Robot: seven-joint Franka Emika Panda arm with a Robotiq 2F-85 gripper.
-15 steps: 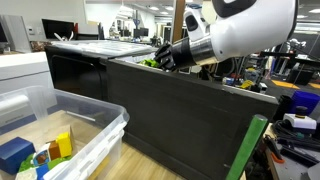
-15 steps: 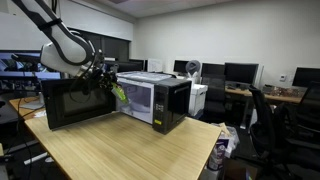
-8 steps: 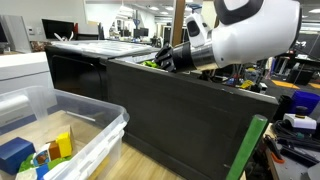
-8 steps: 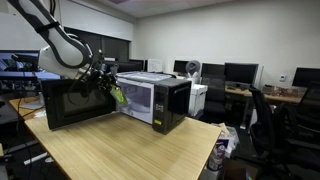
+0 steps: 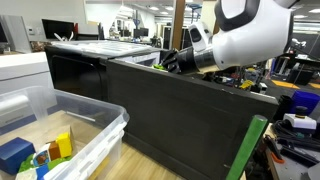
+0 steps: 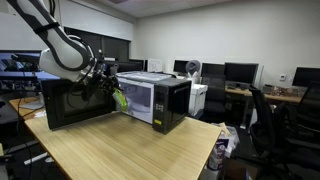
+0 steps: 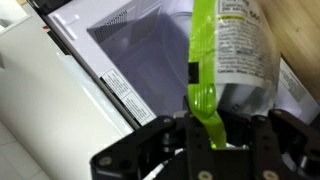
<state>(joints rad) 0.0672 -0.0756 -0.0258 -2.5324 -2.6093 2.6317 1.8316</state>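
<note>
The green packet (image 7: pixel 228 45) hangs in front of the microwave's (image 6: pixel 156 100) open mouth, its flat sealed end pinched in the gripper (image 7: pixel 206 132). The jaws stand narrow, closed on that thin green strip. In the wrist view the printed label on the packet is too blurred to read, and its far end is cut off by the picture's edge.

In an exterior view the packet (image 6: pixel 120 98) shows as a small green shape just below the gripper (image 6: pixel 108 85), between the microwave's body and its open door (image 6: pixel 75 108). In an exterior view the dark door (image 5: pixel 190 120) hides nearly all of the packet (image 5: pixel 158 66); only a sliver of green shows above the door's top edge, beside the gripper (image 5: pixel 168 60).

The microwave stands on a wooden table (image 6: pixel 120 152). Near the door's outer side sits a clear plastic bin (image 5: pixel 95 128) holding coloured blocks (image 5: pixel 18 152), partly cut off by the frame.
</note>
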